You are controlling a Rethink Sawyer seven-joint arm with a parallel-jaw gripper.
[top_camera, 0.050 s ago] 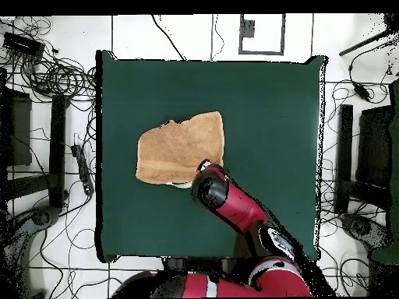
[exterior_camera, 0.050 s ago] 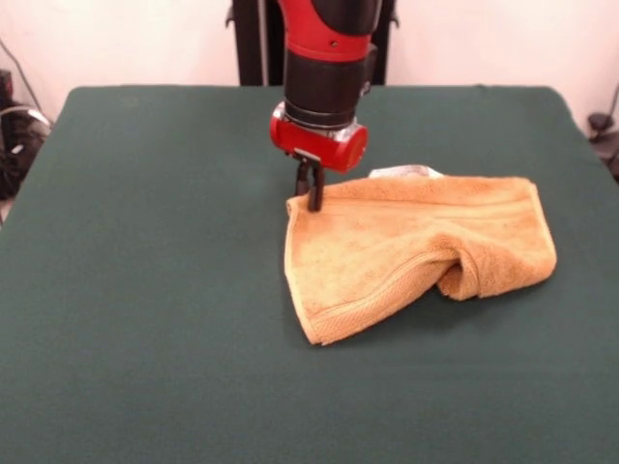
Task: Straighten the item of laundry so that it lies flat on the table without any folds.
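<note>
Item one, worktop (exterior_camera, 0.050 s ago: 145,290): a large rectangle under plain dark green cloth, which I see filling most of the front view. Item two, towel (exterior_camera, 0.050 s ago: 416,251): golden-orange terry cloth, lying right of centre in the front view, well inside the worktop edges. I count it as not flat: its edge toward 5 o'clock is rolled under into a thick fold, and a hemmed corner points toward 7 o'clock with a woven band running along that side. A small pale tag or label (exterior_camera, 0.050 s ago: 406,171) shows at the towel's 12 o'clock edge. In the overhead view the towel (top_camera, 0.050 s ago: 179,148) sits slightly toward 9 o'clock from the worktop's (top_camera, 0.050 s ago: 265,101) middle, with an uneven edge at 12 o'clock. Item three, arm (exterior_camera, 0.050 s ago: 329,68): red and black, coming down from 12 o'clock in the front view, ending in a red collar. Item four, gripper (exterior_camera, 0.050 s ago: 311,198): black, pointing straight down, its tips at the towel's corner toward 10 o'clock in the front view, touching or just above the cloth there. I see the fingers close together, but I cannot tell whether they pinch the cloth or are merely drawn in. From overhead the arm (top_camera, 0.050 s ago: 234,204) hides the gripper, its end sitting over the towel's 5 o'clock corner.
</note>
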